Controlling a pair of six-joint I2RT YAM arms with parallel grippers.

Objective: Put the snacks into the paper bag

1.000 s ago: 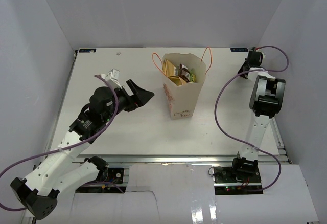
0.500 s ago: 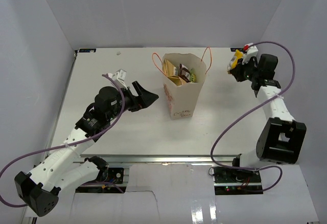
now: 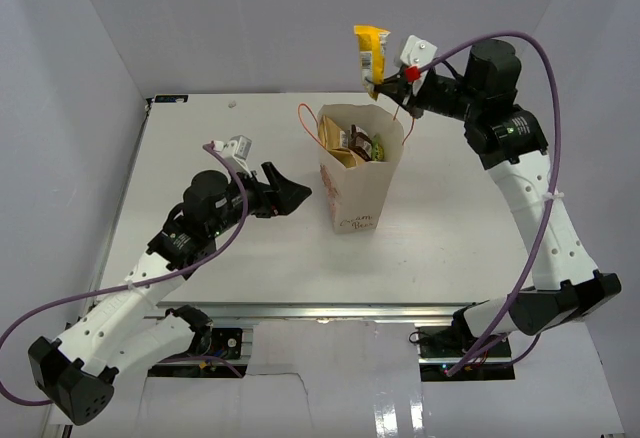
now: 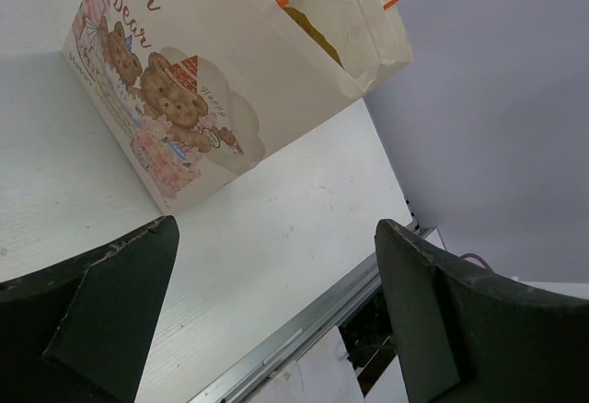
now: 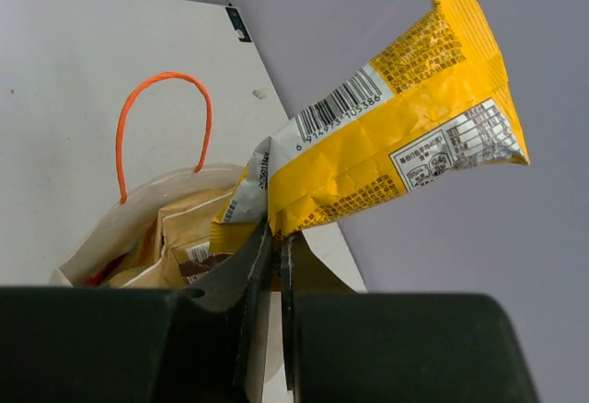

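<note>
Right gripper (image 5: 274, 251) fingers clamp yellow packet (image 5: 396, 127); paper bag (image 3: 355, 193) below them holds several packets (image 3: 352, 144). Left gripper (image 3: 292, 191) spread wide, empty.

We see a robotics lab cell: bare white panel walls (image 3: 300, 28) boxing a white counter (image 3: 260, 258) edged by an aluminium mounting rail (image 3: 330, 310).

My overhead camera sits high behind the arm bases (image 3: 200, 330) and looks down, far enough to take in the white table (image 3: 300, 268) and the tall cream paper bag with orange cord handles (image 3: 358, 183) at its middle. My left wrist view is low and tilted, close to that bag's printed side — the right wrist view looks down into its open mouth past a crinkled yellow foil packet (image 5: 396, 136) close in front. All three share the bag.
</note>
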